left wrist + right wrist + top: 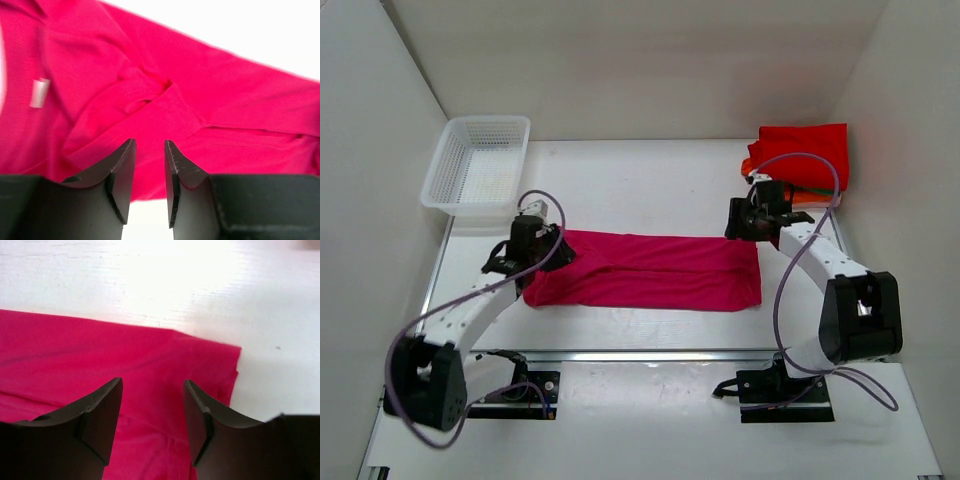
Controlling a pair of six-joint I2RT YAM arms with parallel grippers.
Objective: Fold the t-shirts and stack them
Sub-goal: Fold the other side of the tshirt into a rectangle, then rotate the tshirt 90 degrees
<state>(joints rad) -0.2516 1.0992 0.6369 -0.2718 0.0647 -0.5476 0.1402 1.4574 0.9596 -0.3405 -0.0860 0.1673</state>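
Observation:
A magenta-pink t-shirt lies folded into a long band across the middle of the table. My left gripper hovers over its left end, open, nothing between the jaws; the shirt's sleeve folds and a white label show below. Over the shirt's far right corner my right gripper stands open and holds nothing. A bright red t-shirt lies folded at the back right, with orange cloth and a green edge peeking from under it.
A white mesh basket stands at the back left. White walls close in on the left, back and right. The arm bases sit at the near edge behind a metal rail.

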